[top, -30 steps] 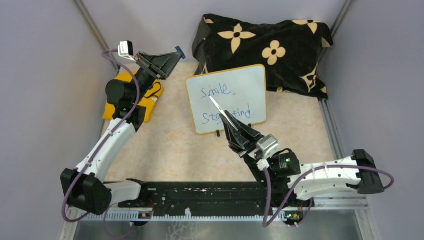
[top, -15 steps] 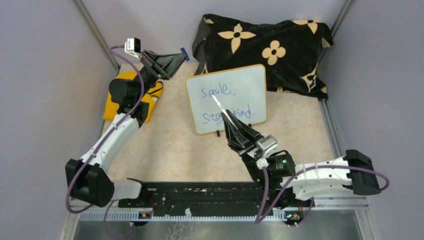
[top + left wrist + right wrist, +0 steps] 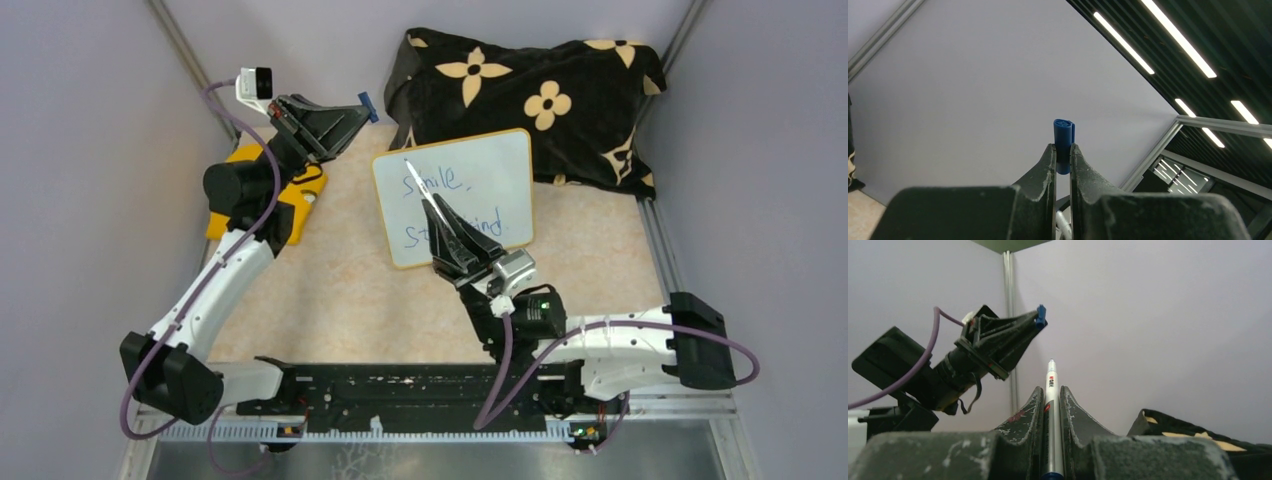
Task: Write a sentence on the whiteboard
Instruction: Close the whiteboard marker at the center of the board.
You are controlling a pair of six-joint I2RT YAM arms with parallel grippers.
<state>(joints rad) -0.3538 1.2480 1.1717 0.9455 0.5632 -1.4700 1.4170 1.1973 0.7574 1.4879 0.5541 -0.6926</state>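
— Step check: which one are you on?

— Judging by the whiteboard [image 3: 505, 160], the writing looks finished. The sentence [image 3: 452, 183] runs across it in two blue lines, "Smile," above "Stay kind", with your right hand [image 3: 441, 207] hiding part of it. The board stands on the tabletop [image 3: 330, 290], and the black flowered cloth [image 3: 540, 90] lies just behind it.

— And the hands?

— Your right hand is pressed together on the marker [image 3: 424, 194]. Its bare tip points up and away over the whiteboard's upper left corner, and in the right wrist view it is off the surface. Your left hand [image 3: 362, 109], raised to the left of the whiteboard, pinches the small blue cap [image 3: 367, 103].

— So what comes next?

— Capping, I'd say. From the right wrist, the cap sits above and left of the marker's tip, with a clear gap between them. I cannot tell which way the cap's mouth faces. You need to bring the tip and the mouth onto one line, then push straight. A skewed approach could knock the cap out of that thin pinch.
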